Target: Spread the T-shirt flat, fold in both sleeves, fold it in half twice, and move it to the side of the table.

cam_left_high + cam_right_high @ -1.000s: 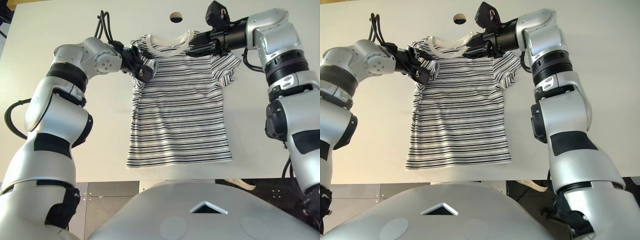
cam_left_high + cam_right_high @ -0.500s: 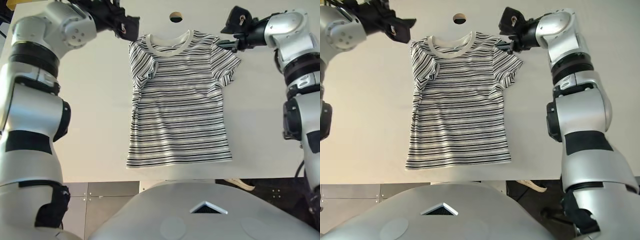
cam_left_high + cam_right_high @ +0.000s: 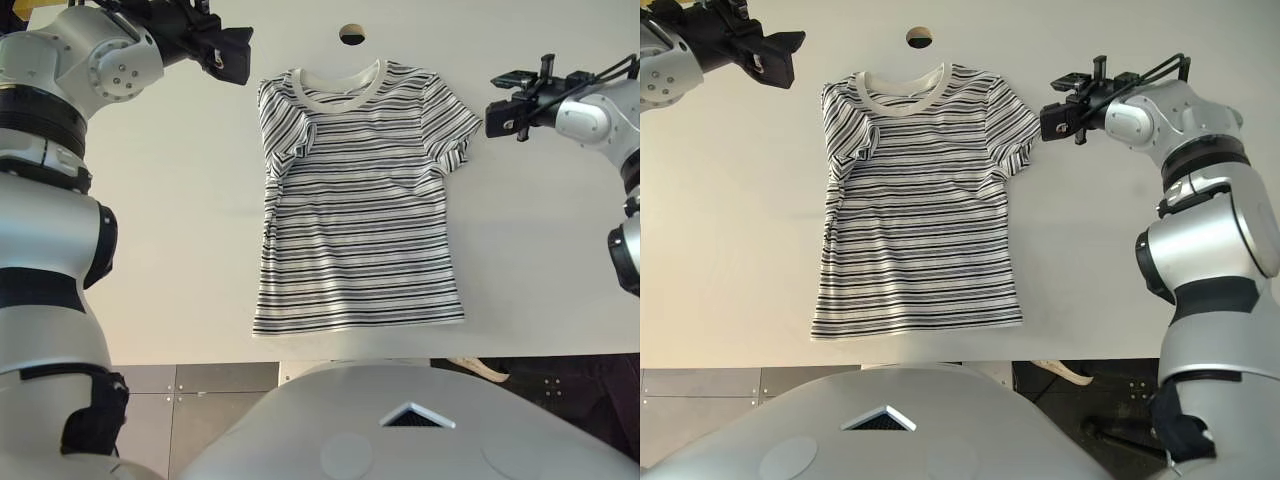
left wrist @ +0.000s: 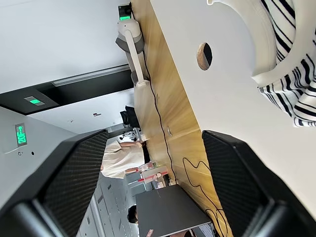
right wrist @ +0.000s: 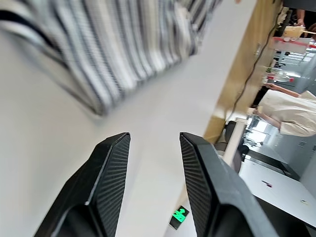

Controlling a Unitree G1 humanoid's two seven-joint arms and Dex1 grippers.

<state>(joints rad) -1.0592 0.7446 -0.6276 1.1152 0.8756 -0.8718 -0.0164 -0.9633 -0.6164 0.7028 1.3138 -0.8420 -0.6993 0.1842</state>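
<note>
Left hand (image 3: 232,55) and right hand (image 3: 501,116), both spread, have released the mostly flat shirt (image 3: 355,200); sleeves next.

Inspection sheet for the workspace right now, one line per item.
Surface: white table, round hole beyond the collar.
Job's things: striped T-shirt lies flat; left sleeve tucked in, right sleeve out.
Clutter: nothing seen.
Grippers: left gripper open, off the left shoulder; right gripper open, beside the right sleeve, apart from it.
Cables: black cable at the right wrist.
Surroundings: wooden strip behind the table; green sign.
</note>
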